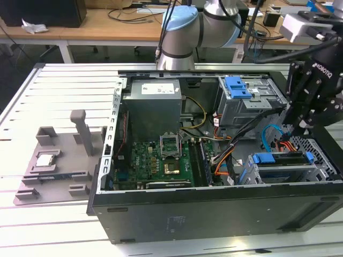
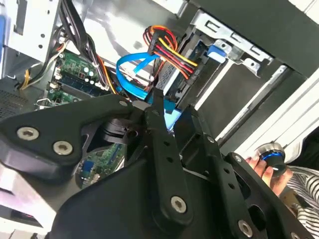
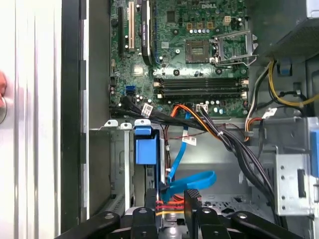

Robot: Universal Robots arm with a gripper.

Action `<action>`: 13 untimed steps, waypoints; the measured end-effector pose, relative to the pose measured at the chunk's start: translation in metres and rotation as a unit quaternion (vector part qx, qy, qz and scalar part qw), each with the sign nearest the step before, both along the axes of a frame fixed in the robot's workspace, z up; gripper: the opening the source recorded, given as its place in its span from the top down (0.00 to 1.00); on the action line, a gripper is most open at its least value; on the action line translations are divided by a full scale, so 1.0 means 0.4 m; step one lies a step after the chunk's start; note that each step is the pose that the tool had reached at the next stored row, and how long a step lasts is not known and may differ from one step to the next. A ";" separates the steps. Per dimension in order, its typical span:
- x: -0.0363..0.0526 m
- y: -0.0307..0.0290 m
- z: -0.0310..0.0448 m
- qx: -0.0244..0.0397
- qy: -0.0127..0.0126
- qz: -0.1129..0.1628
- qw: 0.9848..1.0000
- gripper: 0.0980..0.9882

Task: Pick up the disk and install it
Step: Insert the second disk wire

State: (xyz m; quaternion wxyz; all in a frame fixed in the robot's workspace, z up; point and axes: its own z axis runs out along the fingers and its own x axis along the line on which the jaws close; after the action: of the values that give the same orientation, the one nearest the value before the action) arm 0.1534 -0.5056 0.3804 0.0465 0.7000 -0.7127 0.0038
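The disk (image 1: 284, 160) sits on edge in the lower drive cage at the exterior view's right end of the open computer case, its blue carrier (image 1: 263, 158) at the near end. Orange, yellow and red power wires and a blue data cable run to its far end. My gripper (image 1: 300, 131) hangs just above that cabled end. In both wrist views the black fingers stand apart over the disk (image 3: 147, 149) and its blue edge (image 2: 172, 119), and I cannot tell if they touch it. The gripper (image 3: 172, 201) (image 2: 174, 117) looks open.
A grey upper cage with a blue latch (image 1: 238, 85), the power supply (image 1: 153, 99) and the green motherboard (image 1: 161, 160) fill the case. A grey fixture with a small chip (image 1: 45, 159) lies on the slatted table. A hand (image 2: 264, 164) holds a blue-ringed knob beside the case.
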 end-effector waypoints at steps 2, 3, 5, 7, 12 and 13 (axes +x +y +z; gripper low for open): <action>-0.004 -0.005 -0.018 0.000 0.001 0.017 1.000 0.70; -0.004 -0.011 -0.022 0.000 0.002 0.023 1.000 0.70; -0.004 -0.016 -0.028 0.000 0.002 0.026 1.000 0.70; -0.004 -0.016 -0.028 0.000 0.002 0.026 1.000 0.70; -0.004 -0.016 -0.028 0.000 0.002 0.026 1.000 0.87; -0.004 -0.016 -0.028 0.000 0.002 0.026 1.000 0.87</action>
State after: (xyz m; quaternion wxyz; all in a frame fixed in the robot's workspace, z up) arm 0.1517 -0.5118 0.3692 0.0481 0.7185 -0.6938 0.0036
